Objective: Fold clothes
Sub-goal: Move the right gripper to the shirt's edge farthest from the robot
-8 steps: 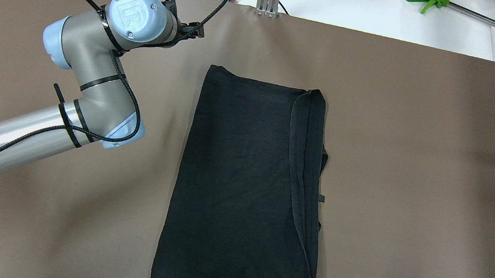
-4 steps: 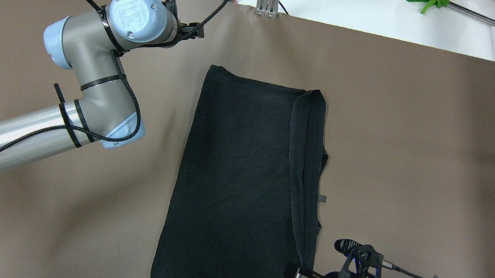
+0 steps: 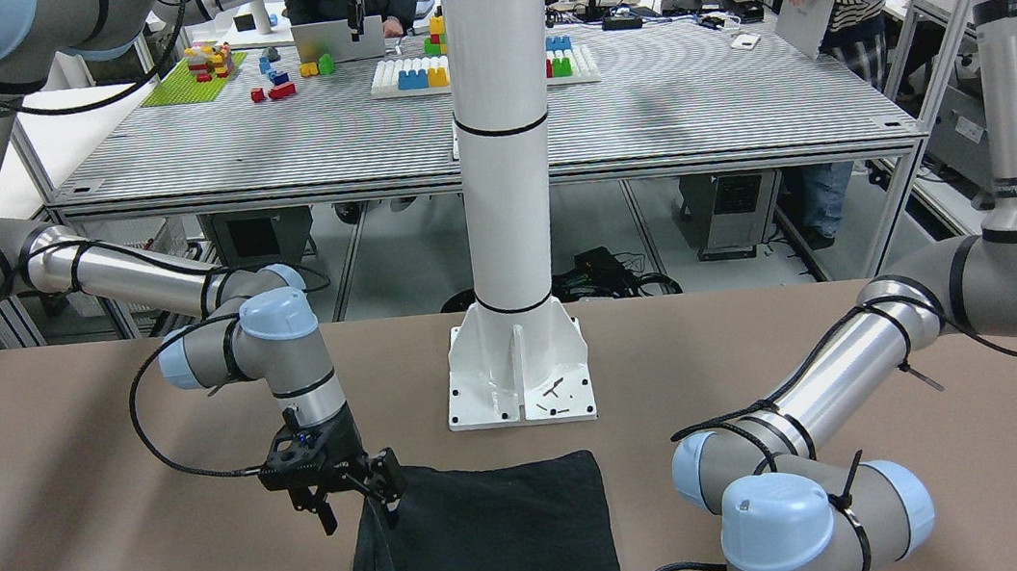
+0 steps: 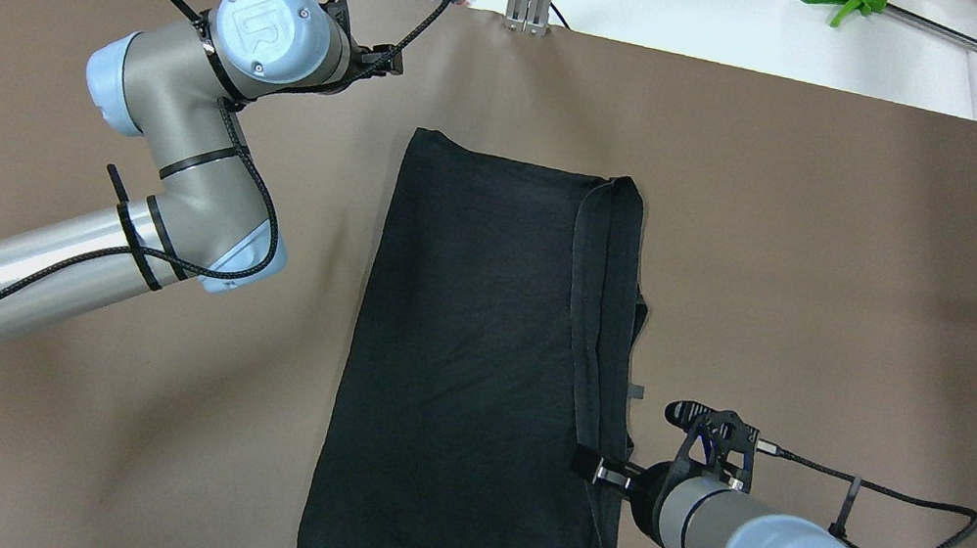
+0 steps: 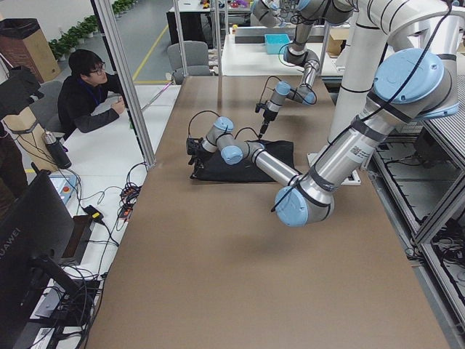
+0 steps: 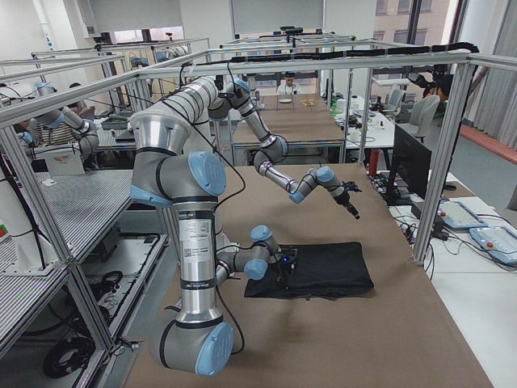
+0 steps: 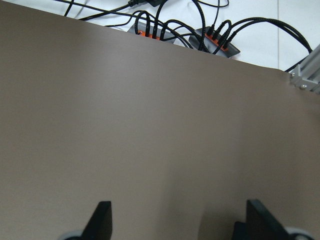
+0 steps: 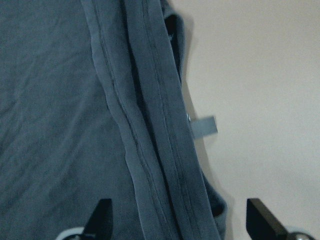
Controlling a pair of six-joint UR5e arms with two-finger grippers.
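Clothes [image 4: 464, 359]: midway across the counter [image 4: 846, 274], folded lengthwise into a strip; crosswise folds seemingly yet to do. Right gripper [image 4: 587, 467] spread wide over its right hem, gripping nothing; left gripper [image 7: 181, 220] likewise parted, empty, near far edge.
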